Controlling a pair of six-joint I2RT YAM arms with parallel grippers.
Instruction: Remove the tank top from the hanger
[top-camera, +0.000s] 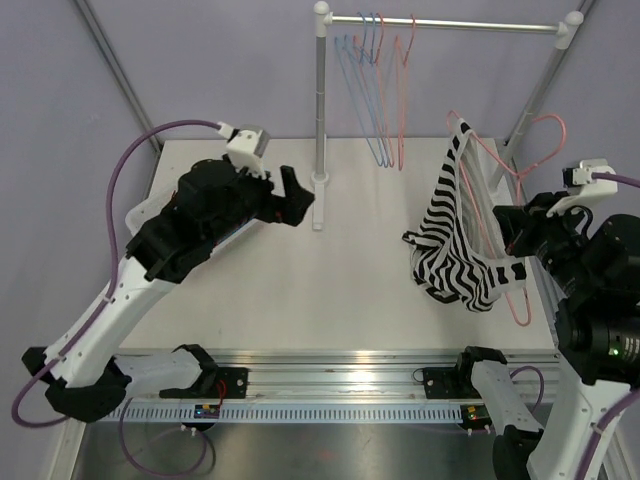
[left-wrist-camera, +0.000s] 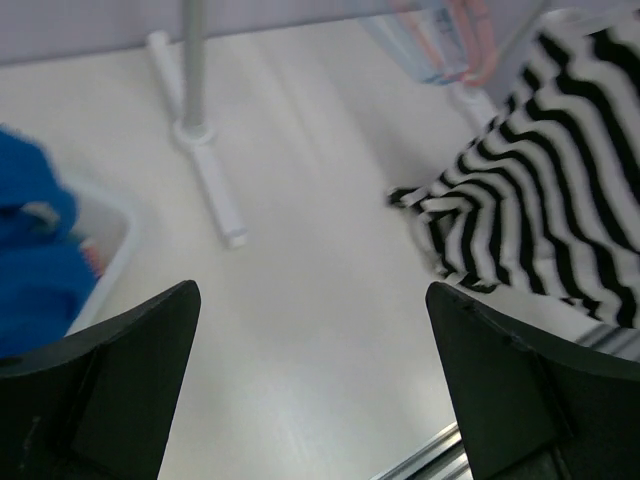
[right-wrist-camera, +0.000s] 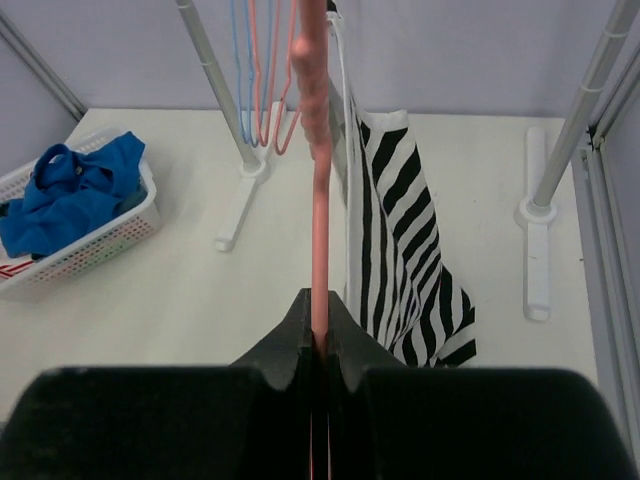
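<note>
Right claw (right-wrist-camera: 320, 338): fingers pinched narrow on a pink hanger (right-wrist-camera: 318, 200), gripping its thin bar edge-on. Bar runs straight up and away from the fingertips in the wrist cam.

Tank top (right-wrist-camera: 400, 230), black/white zebra stripes, hangs on that hanger, draped just right of the bar. Top cam: strap looped over the hanger's upper end, body sagging down-left, lower part bunched low over the table (top-camera: 330, 290); contact w/ table can't be told. Hanger is off the rail (top-camera: 440, 22), tilted, at the table's right side. Its hook sits near the rack's right post; touching or not, can't tell.

Left claw (left-wrist-camera: 310, 300): wide, nothing between the fingers. It hangs over the table left of centre, near the foot of the rack's left post (top-camera: 320, 100), well apart from the top. Its cam looks across bare table toward the striped cloth.

Spare hangers (top-camera: 375, 90), blue and red, hang on the rail near the left post. White basket (right-wrist-camera: 90, 235) at the table's left holds blue clothes (right-wrist-camera: 75, 185).
</note>
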